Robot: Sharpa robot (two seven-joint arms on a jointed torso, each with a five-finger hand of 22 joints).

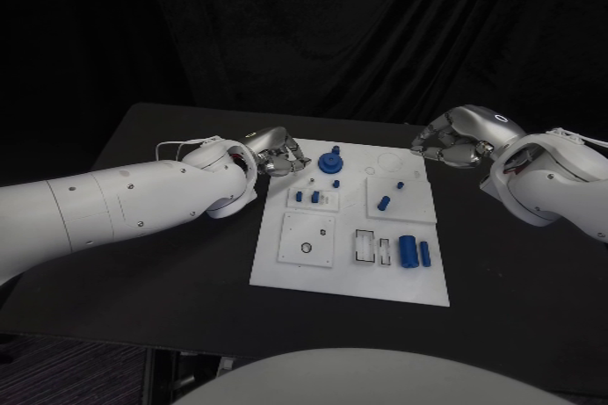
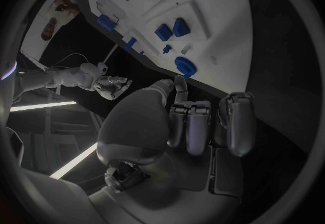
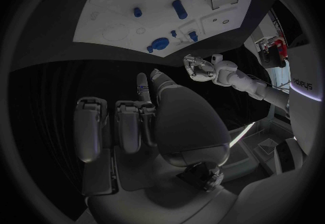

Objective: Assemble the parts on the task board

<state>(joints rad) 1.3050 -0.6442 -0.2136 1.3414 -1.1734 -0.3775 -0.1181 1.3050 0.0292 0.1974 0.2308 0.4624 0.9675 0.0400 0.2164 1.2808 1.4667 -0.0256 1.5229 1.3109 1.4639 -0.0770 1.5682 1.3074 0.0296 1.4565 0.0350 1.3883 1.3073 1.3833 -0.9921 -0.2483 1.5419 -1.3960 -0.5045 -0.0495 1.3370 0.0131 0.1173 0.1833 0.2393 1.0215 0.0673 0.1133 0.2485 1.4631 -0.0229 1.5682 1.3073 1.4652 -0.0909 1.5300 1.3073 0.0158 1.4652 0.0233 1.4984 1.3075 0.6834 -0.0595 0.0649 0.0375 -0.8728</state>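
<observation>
Two curled hands flank one task board (image 1: 292, 269).

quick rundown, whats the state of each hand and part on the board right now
left hand: fingers curled in, holding nothing, at the board's far left corner
right hand: fingers curled in, holding nothing, off the board's far right corner
task board: flat on the table
round blue part: lying flat on the board
large blue cylinder: lying on its side

dim room, black backdrop; task board (image 1: 349, 264) is the brightest thing. wrist views fisheye, edges bent & dark. light strips glow there.
</observation>
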